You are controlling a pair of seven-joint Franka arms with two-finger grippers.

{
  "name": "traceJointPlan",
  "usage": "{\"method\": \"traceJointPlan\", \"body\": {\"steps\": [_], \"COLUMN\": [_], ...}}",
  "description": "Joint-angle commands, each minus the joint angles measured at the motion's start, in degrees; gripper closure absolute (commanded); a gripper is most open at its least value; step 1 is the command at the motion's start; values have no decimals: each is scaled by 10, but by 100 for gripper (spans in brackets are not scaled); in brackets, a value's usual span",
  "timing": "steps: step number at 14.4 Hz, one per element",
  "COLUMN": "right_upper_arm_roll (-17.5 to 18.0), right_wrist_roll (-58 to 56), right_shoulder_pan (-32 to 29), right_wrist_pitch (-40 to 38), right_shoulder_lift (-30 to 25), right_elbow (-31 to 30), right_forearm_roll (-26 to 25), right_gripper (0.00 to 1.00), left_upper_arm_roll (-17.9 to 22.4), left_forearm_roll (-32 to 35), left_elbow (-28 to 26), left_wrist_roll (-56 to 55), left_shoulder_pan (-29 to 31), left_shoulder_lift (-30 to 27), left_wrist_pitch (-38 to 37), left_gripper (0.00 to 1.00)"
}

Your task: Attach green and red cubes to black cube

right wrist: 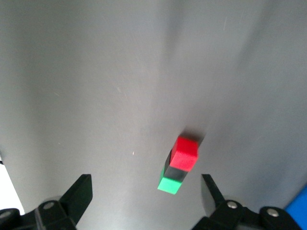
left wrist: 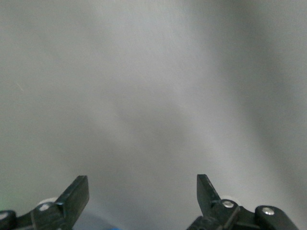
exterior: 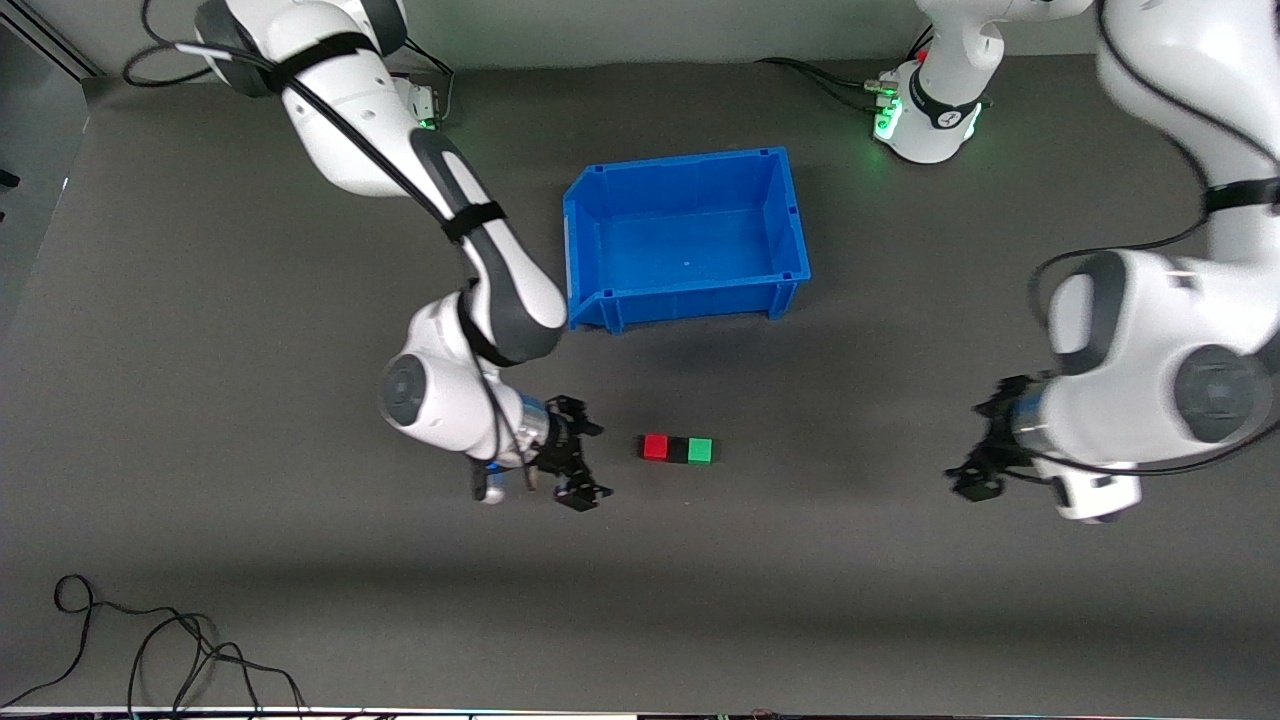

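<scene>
The red cube (exterior: 655, 446), the black cube (exterior: 678, 450) and the green cube (exterior: 700, 450) lie on the grey mat in one touching row, black in the middle, nearer to the front camera than the blue bin. My right gripper (exterior: 592, 460) is open and empty beside the row's red end, a short gap away. The right wrist view shows its open gripper (right wrist: 146, 184) with the red cube (right wrist: 185, 152), black cube (right wrist: 173, 171) and green cube (right wrist: 170, 185) ahead. My left gripper (exterior: 975, 450) is open and empty toward the left arm's end of the table, well off the green end. The left wrist view shows its gripper (left wrist: 143, 179) over bare mat.
An empty blue bin (exterior: 680, 165) stands farther from the front camera than the cubes; its corner shows in the right wrist view (right wrist: 298, 214). Loose black cable (exterior: 150, 650) lies at the mat's near edge toward the right arm's end.
</scene>
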Motion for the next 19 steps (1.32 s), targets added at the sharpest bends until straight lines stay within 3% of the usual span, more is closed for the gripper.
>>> {"method": "traceJointPlan", "body": {"steps": [1, 5, 7, 12, 13, 15, 17, 19], "right_upper_arm_roll": [-31, -114, -144, -153, -153, -138, -97, -28], "right_wrist_roll": [-53, -246, -324, -488, -525, -597, -685, -740], "right_shoulder_pan": [5, 6, 7, 7, 0, -41, -110, -200], "right_wrist_pitch": [-82, -237, -295, -342, -339, -337, -336, -336], "right_shoulder_lift": [-73, -155, -192, -292, -313, -343, -365, -380], "right_elbow": [-18, -21, -22, -56, -69, -87, -98, -102], "right_forearm_roll": [-70, -99, -150, -290, -311, -332, -332, -343], "right_gripper": [0, 0, 0, 0, 0, 0, 0, 0], "left_upper_arm_roll": [-2, -2, -2, -2, -2, -1, -1, 0], "left_forearm_roll": [-4, 59, 62, 60, 57, 55, 54, 53], "left_elbow": [-28, -29, -41, -72, -101, -183, -185, -155], "left_wrist_roll": [189, 453, 497, 563, 565, 563, 561, 555], "left_shoulder_pan": [35, 36, 39, 39, 40, 41, 39, 39], "left_shoulder_lift": [-54, -99, -126, -189, -214, -266, -266, -257], "left_wrist_pitch": [-37, -39, -46, -46, -26, 59, 55, 15], "left_gripper": [0, 0, 0, 0, 0, 0, 0, 0]}}
